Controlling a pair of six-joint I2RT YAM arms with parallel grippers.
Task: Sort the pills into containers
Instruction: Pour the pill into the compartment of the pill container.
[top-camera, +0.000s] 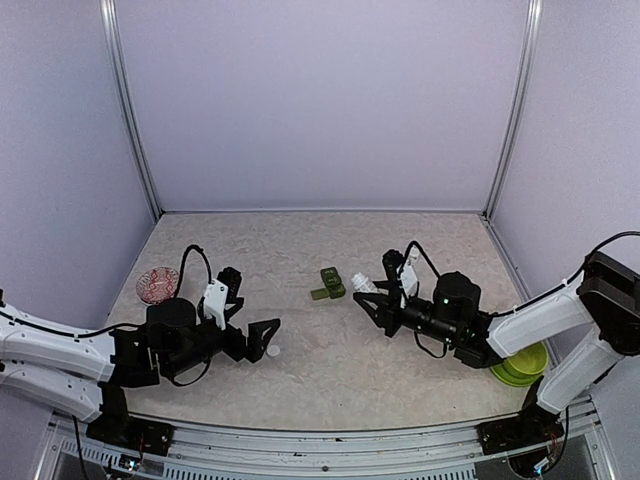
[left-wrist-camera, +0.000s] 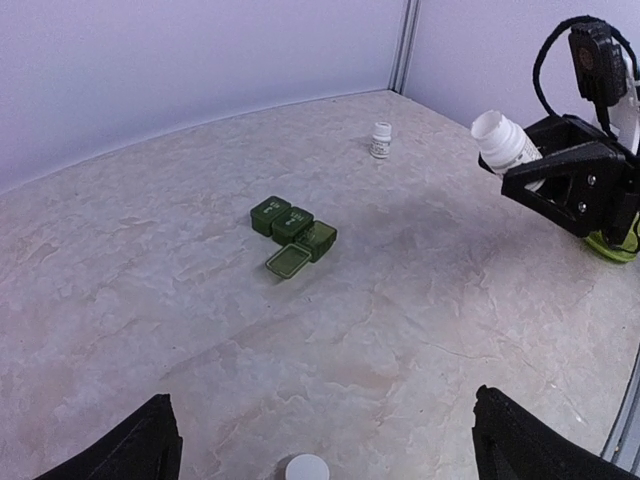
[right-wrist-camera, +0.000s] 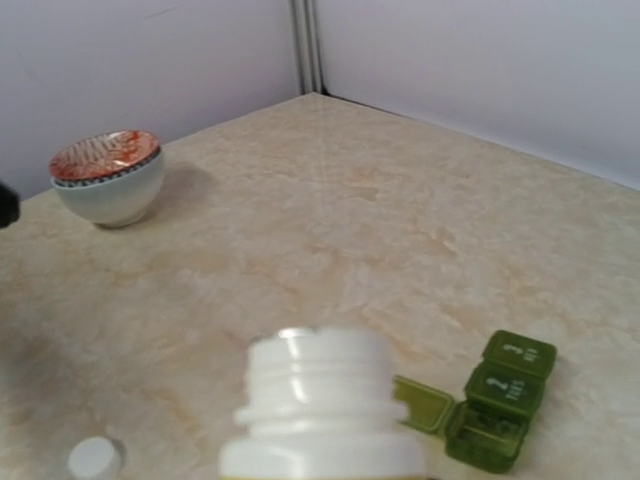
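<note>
Pale marbled tabletop (top-camera: 330, 235) lies mostly bare across its far half, with walls on three sides. Your left gripper (left-wrist-camera: 322, 440) is spread wide near the front, a white cap (left-wrist-camera: 306, 468) on the surface between its fingers. Your right gripper (top-camera: 380, 292) is clamped on a tilted, uncapped white bottle (left-wrist-camera: 505, 140), just right of the green pill organizer (top-camera: 328, 284) at mid-table, which has one lid flipped open. A red bowl (top-camera: 157, 284) sits by the left edge and a green dish (top-camera: 520, 365) by the right.
</note>
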